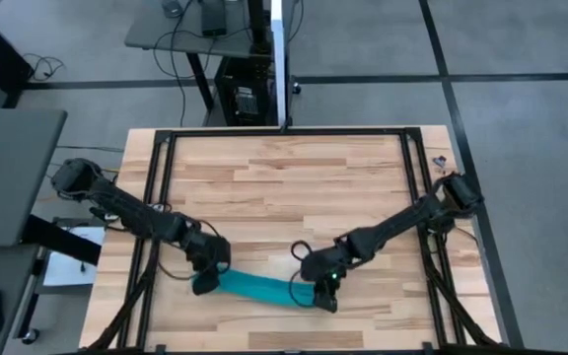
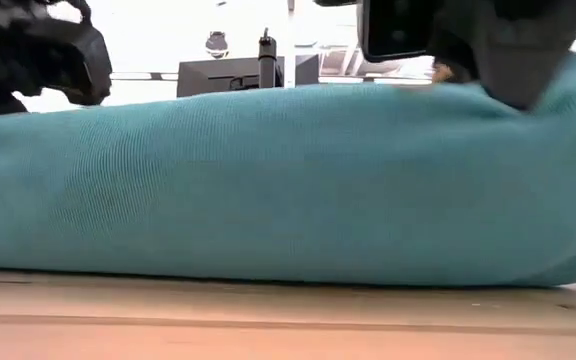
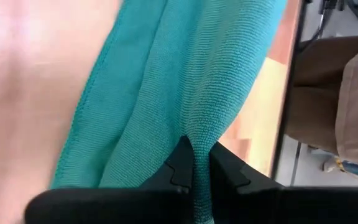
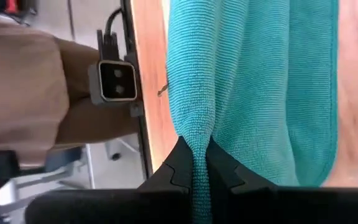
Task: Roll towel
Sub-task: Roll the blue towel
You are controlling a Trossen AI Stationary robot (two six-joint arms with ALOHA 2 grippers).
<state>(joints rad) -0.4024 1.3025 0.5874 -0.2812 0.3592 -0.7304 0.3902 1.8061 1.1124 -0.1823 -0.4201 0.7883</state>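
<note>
Teal cloth made up the towel (image 1: 262, 287), which lay as a long, narrow band in the lower middle of the high view, slanting slightly down toward the right on the pale wooden table (image 1: 284, 177). At the band's left end sat the left gripper (image 1: 205, 279), its arm reaching in from the left edge of the frame; at the right end sat the right gripper (image 1: 325, 294), its arm coming in from the right side. In the left wrist view the two dark fingers (image 3: 180, 163) stood pressed together with a ridge of the towel (image 3: 185, 74) pinched between them, the fabric running up the frame in soft folds. The right wrist view showed the same: fingers (image 4: 180, 163) clamped on a gathered fold of the towel (image 4: 253, 81), with bare wood at the frame's right edge. Level with the tabletop, the low view was filled almost side to side by the towel (image 2: 288, 190), a rounded bulk resting on the wood, with a dark gripper body at the upper left and another at the upper right. A small grey camera unit (image 4: 117, 82) showed at the table's rim in the upper left of the right wrist view.
</note>
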